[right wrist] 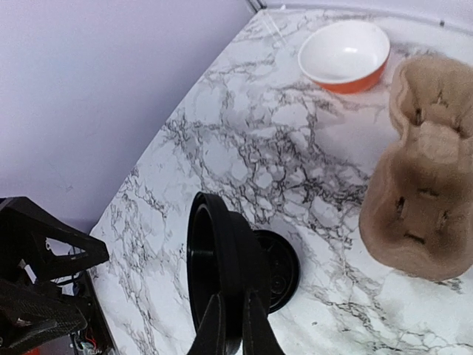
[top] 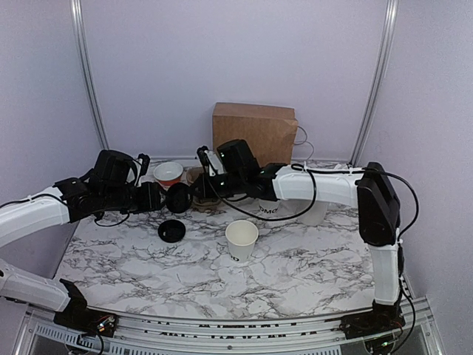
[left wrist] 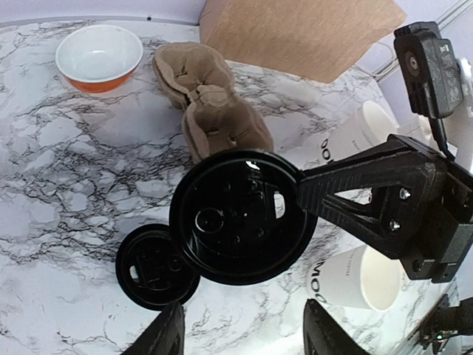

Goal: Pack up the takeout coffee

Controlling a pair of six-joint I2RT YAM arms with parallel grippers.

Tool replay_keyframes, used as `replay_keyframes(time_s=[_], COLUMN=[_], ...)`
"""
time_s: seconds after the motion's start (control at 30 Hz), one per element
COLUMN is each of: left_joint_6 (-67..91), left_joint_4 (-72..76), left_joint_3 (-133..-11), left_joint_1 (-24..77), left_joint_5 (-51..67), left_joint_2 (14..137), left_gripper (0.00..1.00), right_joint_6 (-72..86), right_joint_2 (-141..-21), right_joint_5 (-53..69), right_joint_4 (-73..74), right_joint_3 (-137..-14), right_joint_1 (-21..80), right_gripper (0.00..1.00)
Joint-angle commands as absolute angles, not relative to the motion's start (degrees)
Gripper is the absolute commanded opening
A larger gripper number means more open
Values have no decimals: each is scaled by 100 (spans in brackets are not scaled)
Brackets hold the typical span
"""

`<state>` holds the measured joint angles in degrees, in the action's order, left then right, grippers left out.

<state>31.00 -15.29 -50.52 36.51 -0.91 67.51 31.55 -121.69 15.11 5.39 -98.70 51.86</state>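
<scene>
Right gripper [right wrist: 233, 299] pinches rim of black lid [left wrist: 240, 218], held upright in air. Left gripper [left wrist: 244, 329] spread, lid just ahead of its fingers. No lidded cup visible; lidless cup [left wrist: 362, 277] near right gripper. Risk: thin rim pinch slips, lid drops onto spare lid [left wrist: 151, 266] beneath.

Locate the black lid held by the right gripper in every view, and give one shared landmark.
Top external: black lid left of centre, just below the orange bowl.
Left wrist: lid in the centre, face-on.
Right wrist: lid at bottom centre, edge-on.
Shared landmark: the orange bowl.
</scene>
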Motion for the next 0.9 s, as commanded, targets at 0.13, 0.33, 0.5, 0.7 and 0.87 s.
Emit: replay_keyframes(time_s=[0.13, 0.33, 0.5, 0.7, 0.87], left_joint_6=[3944, 5245, 6614, 7408, 7741], left_joint_4=[-1106, 328, 1879, 2552, 2783], left_joint_3=[-5535, -5338, -5187, -5510, -5739], left_joint_1=[3559, 3451, 3468, 3733, 4112], left_joint_5=[863, 1881, 2416, 2619, 2548], left_joint_2=[6467, 6558, 6898, 7522, 8004], left_gripper=[57, 57, 57, 57, 56], right_joint_6=[1998, 855, -233, -1410, -2332], right_joint_2=[-10729, -9774, -9261, -8924, -8836], right_joint_5=[3, -1652, -3064, -3930, -4368], right_joint_4=[648, 461, 32, -699, -1367], right_joint_3=[-9306, -8346, -7682, -7068, -6743], right_joint_1=[5187, 5396, 5853, 6223, 6454], right_gripper=[0, 0, 0, 0, 0])
